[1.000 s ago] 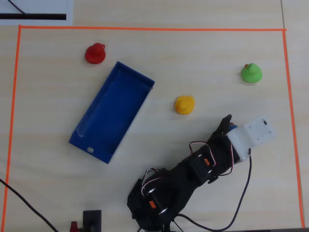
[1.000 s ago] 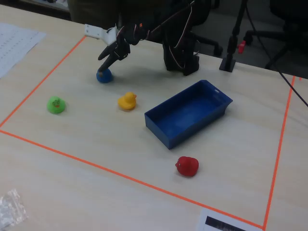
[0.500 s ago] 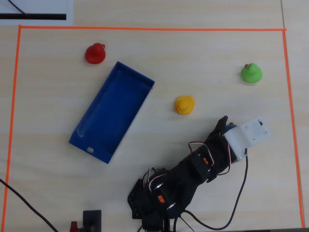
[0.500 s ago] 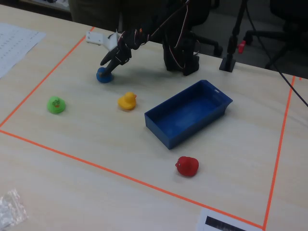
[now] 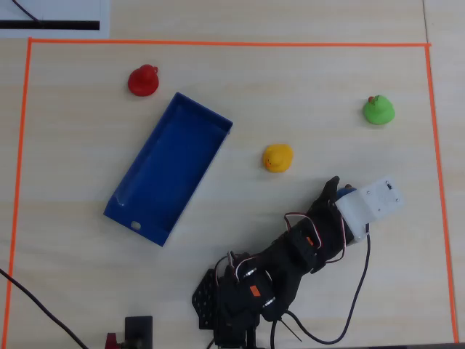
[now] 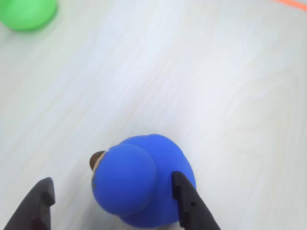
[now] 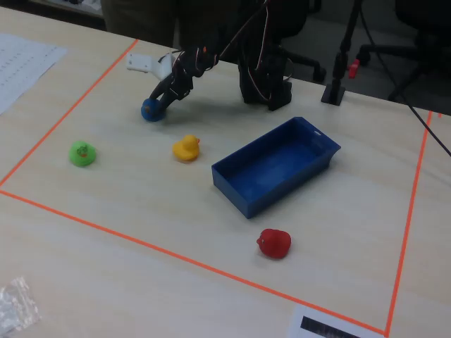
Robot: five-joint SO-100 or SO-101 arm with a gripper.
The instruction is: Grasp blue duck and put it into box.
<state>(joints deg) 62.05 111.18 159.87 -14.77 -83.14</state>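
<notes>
Straddling the blue duck (image 6: 141, 179), the gripper (image 6: 112, 203) sits low w/ jaws spread apart, one finger on each side, not yet clamped. In the wrist view the right-hand finger looks touching or nearly touching the duck's body; the left-hand one is well apart, w/ bare table (image 6: 201, 72) between. The duck rests on the table near the arm, w/ the yellow duck (image 5: 277, 157) between it and the box (image 5: 168, 169), which lies well apart. Risks, as a guess: closing off-centre could shove the round duck sideways or pop it out, since the grip lands unevenly. A pinch high on the head may slip. On the carry, a low swing could clip the yellow duck or the box's near wall. The green duck (image 5: 378, 110) is clear of the path.
</notes>
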